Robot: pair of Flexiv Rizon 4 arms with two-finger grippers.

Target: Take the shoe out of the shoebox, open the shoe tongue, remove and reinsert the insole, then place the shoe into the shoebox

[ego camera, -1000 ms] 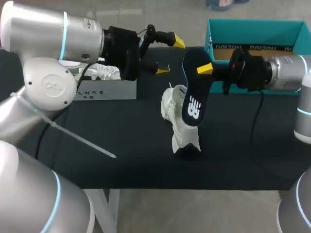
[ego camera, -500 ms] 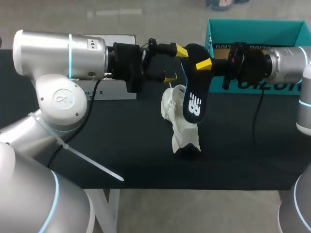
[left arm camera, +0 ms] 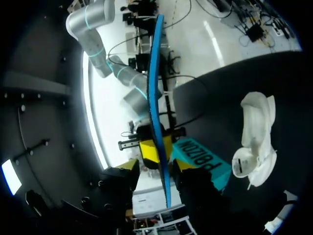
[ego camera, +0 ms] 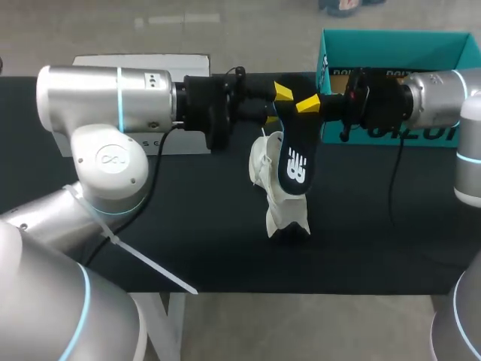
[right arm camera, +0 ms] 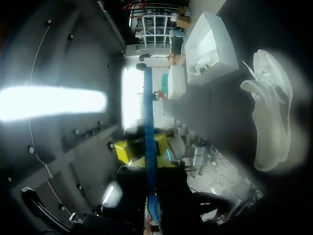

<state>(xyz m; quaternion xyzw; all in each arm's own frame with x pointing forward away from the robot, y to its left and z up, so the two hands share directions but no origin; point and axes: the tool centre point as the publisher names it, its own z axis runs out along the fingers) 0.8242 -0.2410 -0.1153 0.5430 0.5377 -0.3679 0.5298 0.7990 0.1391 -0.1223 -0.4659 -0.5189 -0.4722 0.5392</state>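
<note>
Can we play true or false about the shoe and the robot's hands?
1. The white shoe is on the black table. True.
2. The insole is inside the shoe. False: the right gripper holds it up in the air above the shoe.
3. The shoe is in the teal shoebox. False: it is out on the table, in front of the box.
4. The insole passes between the fingers of the left gripper. True.
</note>
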